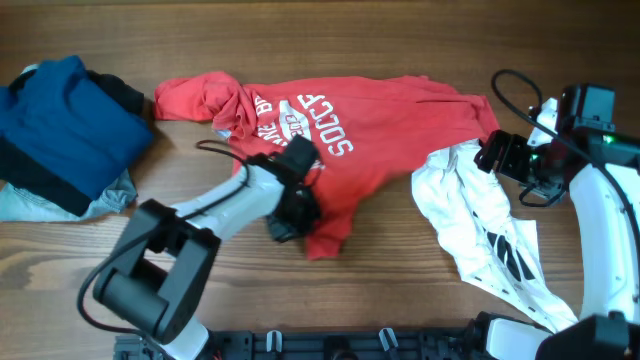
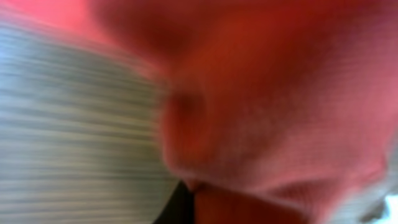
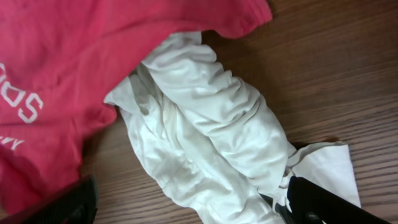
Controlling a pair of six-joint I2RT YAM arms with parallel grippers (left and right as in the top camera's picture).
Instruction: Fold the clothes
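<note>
Garments [image 1: 65, 125], blue and dark, are lying in a folded pile at the far left of the counter [image 1: 400, 300], right beside my left arm. Just to their right the red T-shirt [image 1: 350, 120] is sprawling crumpled across the middle. Its white lettering is facing up, one sleeve is bunching toward the pile, and its lower part is trailing toward the near edge.

My left end effector [image 1: 292, 212] is pressing into that trailing part. From overhead its dark fingers are sinking into the red cloth, and I am not managing to tell whether they are apart or clamped. The left wrist camera is giving me only blur, with red fabric [image 2: 267, 93] crowding the lens and streaked wood grain showing along the left side. Bare counter is lying open on both sides of the trailing end and along the far edge behind the shirt.

Further right a white garment [image 1: 480, 225] is lying rumpled, its upper end touching the shirt's right edge. My right end effector [image 1: 497, 155] is hanging above that meeting point, fingers spread wide and gripping nothing. The right wrist camera is showing what overhead is hiding. My right end effector [image 3: 193, 205] is framing the white folds [image 3: 211, 124], with the dark fingertips [image 3: 62, 205] sitting far apart at the bottom corners. The red shirt [image 3: 56, 74] is filling the left side, and bare wood is running along the right.
</note>
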